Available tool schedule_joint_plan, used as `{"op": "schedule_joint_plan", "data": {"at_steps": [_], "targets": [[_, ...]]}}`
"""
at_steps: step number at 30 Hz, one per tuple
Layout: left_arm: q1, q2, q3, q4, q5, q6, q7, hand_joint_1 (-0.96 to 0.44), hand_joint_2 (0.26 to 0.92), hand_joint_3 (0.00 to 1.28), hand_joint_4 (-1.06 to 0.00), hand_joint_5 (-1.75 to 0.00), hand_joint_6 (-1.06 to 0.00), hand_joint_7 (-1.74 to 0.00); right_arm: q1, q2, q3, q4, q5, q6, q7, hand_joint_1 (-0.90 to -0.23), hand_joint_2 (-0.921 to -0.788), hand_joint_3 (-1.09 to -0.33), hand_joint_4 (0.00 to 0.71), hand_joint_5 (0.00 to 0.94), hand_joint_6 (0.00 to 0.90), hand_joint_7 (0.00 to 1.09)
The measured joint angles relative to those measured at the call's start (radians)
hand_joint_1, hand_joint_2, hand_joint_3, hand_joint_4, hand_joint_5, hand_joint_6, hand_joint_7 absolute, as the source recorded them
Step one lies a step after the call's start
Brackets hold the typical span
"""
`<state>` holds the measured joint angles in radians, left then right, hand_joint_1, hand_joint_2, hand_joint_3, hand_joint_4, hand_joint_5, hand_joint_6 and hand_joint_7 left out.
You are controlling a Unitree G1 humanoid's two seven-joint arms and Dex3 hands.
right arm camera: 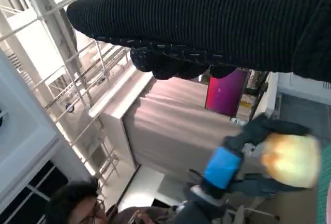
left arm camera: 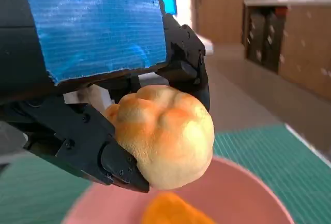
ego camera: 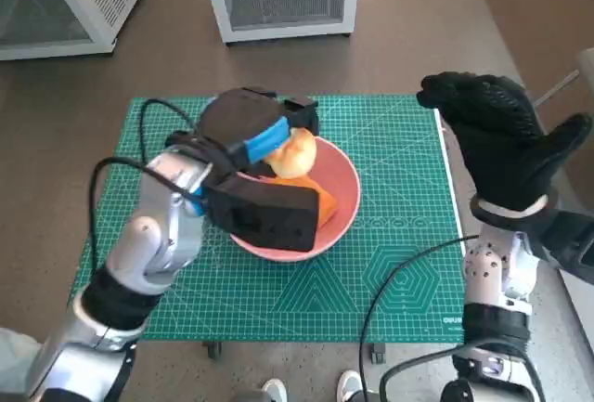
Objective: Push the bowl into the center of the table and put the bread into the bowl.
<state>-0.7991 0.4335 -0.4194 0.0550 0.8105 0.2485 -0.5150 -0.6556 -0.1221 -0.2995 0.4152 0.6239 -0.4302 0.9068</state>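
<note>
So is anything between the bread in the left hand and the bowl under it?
Nothing blocks the drop. The left hand holds the bread right over the pink bowl; an orange item already lies inside it.

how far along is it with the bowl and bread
Done: the pink bowl sits near the middle of the green mat. In hand: the left hand holds the bread just above the bowl. Left: releasing it inside. The right hand is raised, holding nothing.

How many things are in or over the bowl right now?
2: the bread, held by the left hand just above the bowl, and an orange thing lying inside it, partly hidden; more could be covered.
</note>
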Motion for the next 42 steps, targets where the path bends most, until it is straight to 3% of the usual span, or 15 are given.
{"op": "schedule_joint_plan", "data": {"at_steps": [11, 13, 15, 16, 17, 19, 22, 27, 32, 42], "targets": [[0.010, -0.021, -0.010, 0.054, 0.005, 0.021, 0.000, 0.00, 0.882, 0.13, -0.70, -1.22, -0.64, -1.11, 0.005, -0.001, 0.005, -0.011, -0.006, -0.001, -0.023, -0.582, -0.921, -0.725, 0.269, 0.001, 0.399, 0.01], [0.018, -0.024, -0.012, 0.054, 0.005, 0.029, -0.001, 0.00, 0.905, 0.14, -0.66, -1.29, -0.57, -1.13, 0.005, -0.001, 0.006, -0.011, -0.008, -0.001, -0.026, -0.584, -0.921, -0.727, 0.268, 0.001, 0.398, 0.01], [0.028, -0.031, -0.012, 0.053, 0.005, 0.045, -0.008, 0.17, 0.913, 0.19, -0.57, -1.36, -0.47, -0.85, 0.005, 0.000, 0.008, -0.011, -0.009, -0.001, -0.027, -0.585, -0.921, -0.727, 0.268, 0.000, 0.398, 0.01], [0.034, -0.034, -0.012, 0.050, 0.005, 0.059, -0.018, 0.10, 0.879, 0.17, -0.44, -1.01, -0.41, -0.62, 0.004, 0.000, 0.009, -0.011, -0.009, -0.001, -0.027, -0.586, -0.921, -0.728, 0.266, 0.000, 0.397, 0.01], [0.040, -0.037, -0.012, 0.044, 0.004, 0.075, -0.031, 0.07, 0.872, 0.15, -0.42, -0.84, -0.40, -0.53, 0.004, 0.000, 0.010, -0.010, -0.010, -0.001, -0.027, -0.587, -0.921, -0.728, 0.266, 0.000, 0.397, 0.01], [0.057, -0.042, -0.011, 0.020, 0.003, 0.119, -0.066, -0.04, 0.845, 0.10, -0.26, -0.36, -0.33, -0.25, 0.004, 0.002, 0.012, -0.009, -0.013, -0.003, -0.028, -0.589, -0.921, -0.727, 0.263, 0.000, 0.396, 0.01], [0.077, -0.047, -0.004, -0.029, -0.001, 0.182, -0.118, -0.13, 0.824, 0.05, -0.16, -0.12, -0.28, -0.10, 0.004, 0.004, 0.014, -0.007, -0.016, -0.005, -0.028, -0.591, -0.921, -0.725, 0.260, 0.000, 0.395, 0.01], [0.088, -0.048, 0.023, -0.103, -0.018, 0.250, -0.163, -0.24, 0.813, 0.03, -0.11, -0.02, -0.26, -0.03, 0.000, 0.007, 0.016, 0.003, -0.016, -0.008, -0.028, -0.590, -0.921, -0.723, 0.258, 0.000, 0.398, 0.01], [0.101, -0.034, 0.083, -0.173, -0.080, 0.232, -0.166, -0.30, 0.819, 0.02, -0.04, 0.00, -0.23, -0.01, -0.012, 0.008, 0.017, 0.021, -0.014, -0.009, -0.026, -0.592, -0.921, -0.721, 0.259, 0.001, 0.403, 0.01], [0.232, -0.008, 0.344, -0.242, -0.432, -0.046, -0.067, -0.31, 0.847, 0.02, 0.00, 0.00, -0.18, 0.00, -0.036, 0.007, 0.017, 0.046, -0.012, -0.019, -0.022, -0.594, -0.921, -0.720, 0.261, 0.001, 0.406, 0.01]]}}
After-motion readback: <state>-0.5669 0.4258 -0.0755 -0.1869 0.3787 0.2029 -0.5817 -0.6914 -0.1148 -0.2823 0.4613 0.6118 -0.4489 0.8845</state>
